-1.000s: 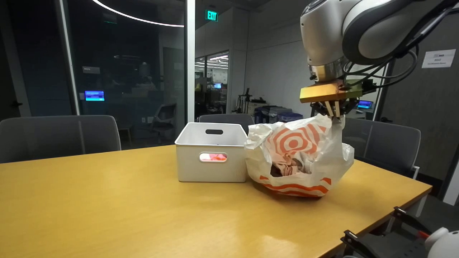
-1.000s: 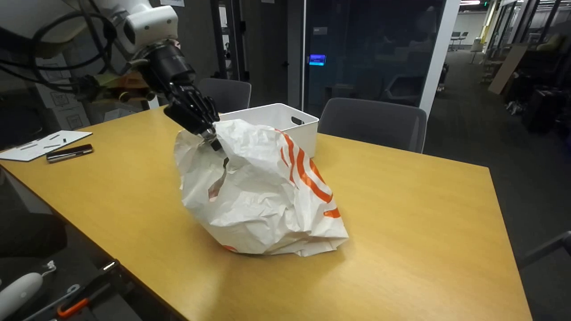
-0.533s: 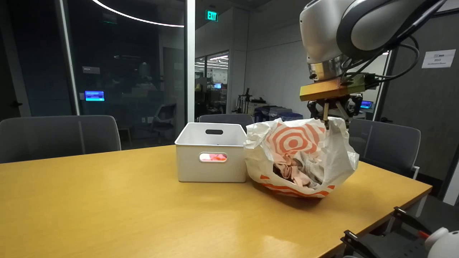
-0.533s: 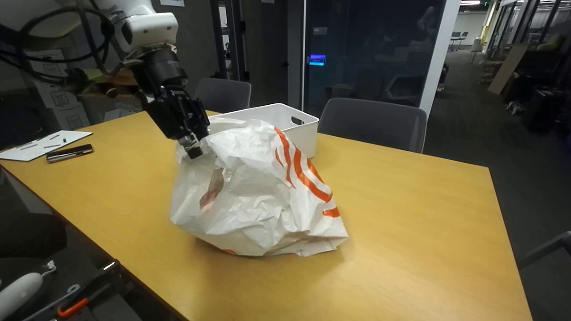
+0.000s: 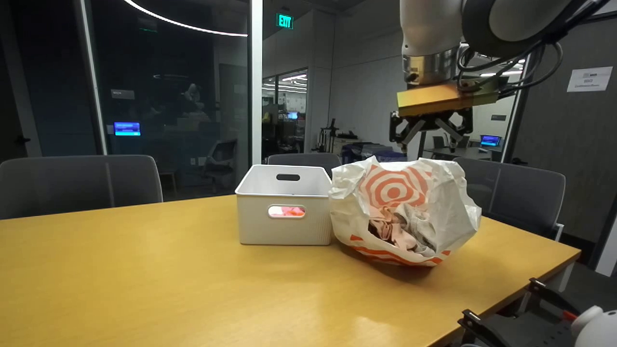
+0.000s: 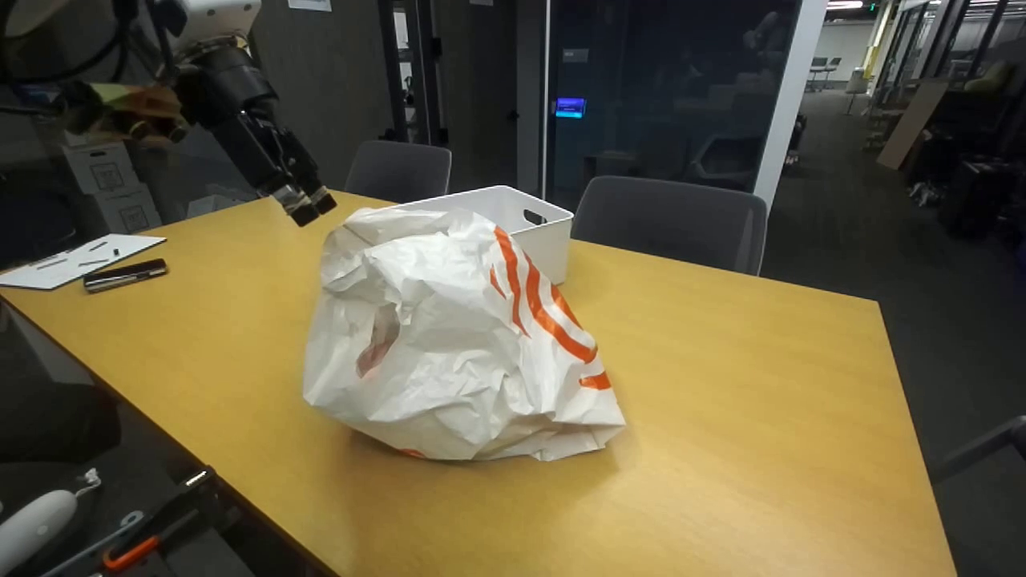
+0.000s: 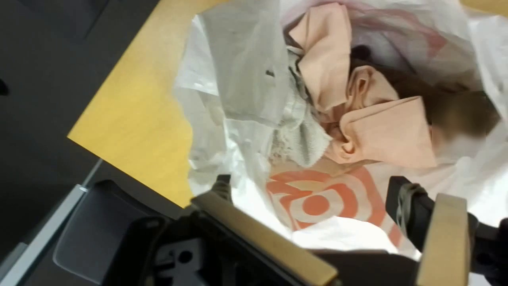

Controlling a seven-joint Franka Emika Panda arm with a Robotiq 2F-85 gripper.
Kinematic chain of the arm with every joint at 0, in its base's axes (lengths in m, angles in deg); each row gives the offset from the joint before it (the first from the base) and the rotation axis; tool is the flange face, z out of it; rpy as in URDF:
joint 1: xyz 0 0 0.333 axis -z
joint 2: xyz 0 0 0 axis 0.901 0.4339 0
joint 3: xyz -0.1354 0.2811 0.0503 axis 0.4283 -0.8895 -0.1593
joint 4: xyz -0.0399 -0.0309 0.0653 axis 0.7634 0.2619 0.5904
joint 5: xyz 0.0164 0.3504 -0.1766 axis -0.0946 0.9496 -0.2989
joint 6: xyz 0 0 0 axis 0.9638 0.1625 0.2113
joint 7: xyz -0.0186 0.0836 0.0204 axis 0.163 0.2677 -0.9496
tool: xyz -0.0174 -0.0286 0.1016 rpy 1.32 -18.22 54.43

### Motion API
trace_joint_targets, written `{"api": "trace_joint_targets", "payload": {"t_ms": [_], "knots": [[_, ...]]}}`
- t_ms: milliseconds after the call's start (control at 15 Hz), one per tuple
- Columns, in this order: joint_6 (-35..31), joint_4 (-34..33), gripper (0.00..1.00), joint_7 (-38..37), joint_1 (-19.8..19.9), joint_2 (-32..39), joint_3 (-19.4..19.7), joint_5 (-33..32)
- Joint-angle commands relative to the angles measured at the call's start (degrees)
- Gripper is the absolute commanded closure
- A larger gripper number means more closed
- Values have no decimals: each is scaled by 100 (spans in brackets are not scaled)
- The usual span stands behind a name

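My gripper (image 5: 428, 148) hangs with widely spread jaws and nothing between them, just above and behind the rim of a white plastic bag (image 5: 453, 207) with orange-red rings. In an exterior view the gripper (image 6: 314, 207) appears clear of the bag (image 6: 481, 353). Looking down in the wrist view, I see into the bag's mouth between and beyond my fingers (image 7: 403, 202). Inside lie a folded peach cloth (image 7: 391, 133) and a grey-white knit cloth (image 7: 303, 137). Something dark brown (image 7: 460, 111) is blurred at the right. The bag's bottom is hidden under the cloths.
A white bin (image 5: 284, 231) stands beside the bag, something pink showing through its handle hole. The yellow table (image 5: 168, 274) carries a white sheet (image 6: 72, 260) and a dark marker-like object (image 6: 124, 275). Grey chairs (image 6: 673, 224) stand around it.
The jaws have gone from shut on the bag's rim to wide apart, letting it go. My gripper has risen and drawn away from the bag. The bag's mouth gapes wider, showing more cloth.
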Motion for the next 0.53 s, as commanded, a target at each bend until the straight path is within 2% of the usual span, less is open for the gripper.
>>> {"api": "trace_joint_targets", "payload": {"t_ms": [0, 200, 467], "knots": [[-1005, 91, 0, 598, 50, -94, 41, -50], [-1503, 138, 0, 875, 128, -51, 61, 192], [-1660, 164, 0, 1106, 200, -28, 8, 461]]}}
